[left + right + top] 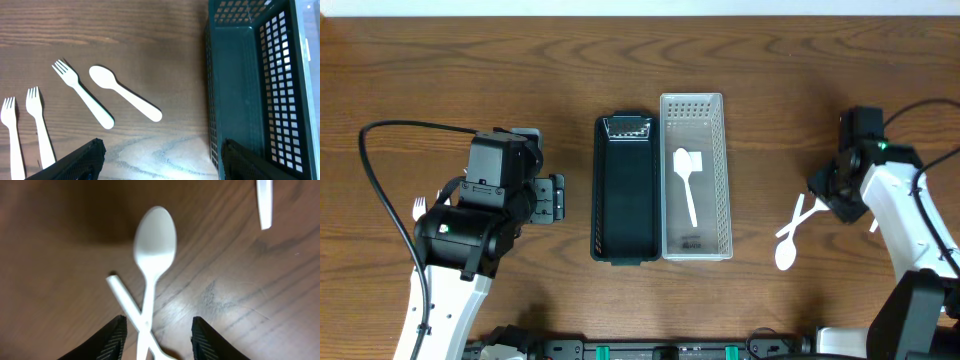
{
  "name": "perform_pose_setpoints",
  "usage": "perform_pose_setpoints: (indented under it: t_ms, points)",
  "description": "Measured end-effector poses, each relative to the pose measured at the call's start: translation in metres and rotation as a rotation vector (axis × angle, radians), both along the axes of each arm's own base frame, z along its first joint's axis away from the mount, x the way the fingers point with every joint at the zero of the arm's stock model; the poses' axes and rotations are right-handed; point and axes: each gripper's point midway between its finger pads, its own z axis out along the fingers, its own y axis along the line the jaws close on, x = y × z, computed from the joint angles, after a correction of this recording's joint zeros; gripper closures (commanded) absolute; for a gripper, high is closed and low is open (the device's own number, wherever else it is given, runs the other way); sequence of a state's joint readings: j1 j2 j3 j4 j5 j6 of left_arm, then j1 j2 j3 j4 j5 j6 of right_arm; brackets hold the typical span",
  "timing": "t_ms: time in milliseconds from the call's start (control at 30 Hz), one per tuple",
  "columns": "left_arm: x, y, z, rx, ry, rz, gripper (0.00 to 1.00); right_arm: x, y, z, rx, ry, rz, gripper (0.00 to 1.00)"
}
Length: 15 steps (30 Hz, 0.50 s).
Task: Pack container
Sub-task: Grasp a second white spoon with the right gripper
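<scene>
A black basket (625, 190) and a clear slotted container (712, 180) stand side by side at mid-table. A white utensil (686, 185) lies in the clear one. My right gripper (823, 192) is open and low over a white spoon (152, 245) crossed with another white handle (122, 297); its fingers (157, 335) straddle the crossing. The crossed pair also shows in the overhead view (796, 228). My left gripper (553, 198) is open and empty (162, 160), left of the black basket (250, 85). A cream fork (82, 93) and a cream spoon (125, 93) lie ahead of it.
Two more cream forks (40, 125) lie at the left of the left wrist view, and one fork (419, 208) shows beside the left arm. Another white utensil tip (264, 202) lies beyond the right gripper. Cables trail from both arms.
</scene>
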<state>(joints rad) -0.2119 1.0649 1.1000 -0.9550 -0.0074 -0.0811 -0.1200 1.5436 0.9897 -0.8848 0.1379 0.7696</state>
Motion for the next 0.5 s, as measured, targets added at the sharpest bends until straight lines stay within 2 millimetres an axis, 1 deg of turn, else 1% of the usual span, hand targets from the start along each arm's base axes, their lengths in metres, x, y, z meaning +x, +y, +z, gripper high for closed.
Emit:
perform_pose_setpoints:
  t_ms: [67,133,267,367,500]
  points:
    - [0.0,0.0,0.0,0.0,0.0,0.0,0.23,-0.005,0.0,-0.011,0.01,0.004,-0.006,0.52]
    - [0.0,0.0,0.0,0.0,0.0,0.0,0.23,-0.005,0.0,-0.02,0.013,-0.01,-0.006,0.5]
    - [-0.002,0.0,-0.001,0.002,0.007,0.0,0.23,-0.002,-0.001,-0.031,0.008,-0.047,-0.004,0.5]
    - [-0.003,0.001,-0.002,0.004,0.016,0.0,0.23,-0.005,-0.001,-0.039,0.006,-0.055,-0.004,0.49]
    - [-0.006,0.001,-0.004,0.006,0.03,0.0,0.23,-0.005,-0.001,-0.044,0.005,-0.066,-0.003,0.49]
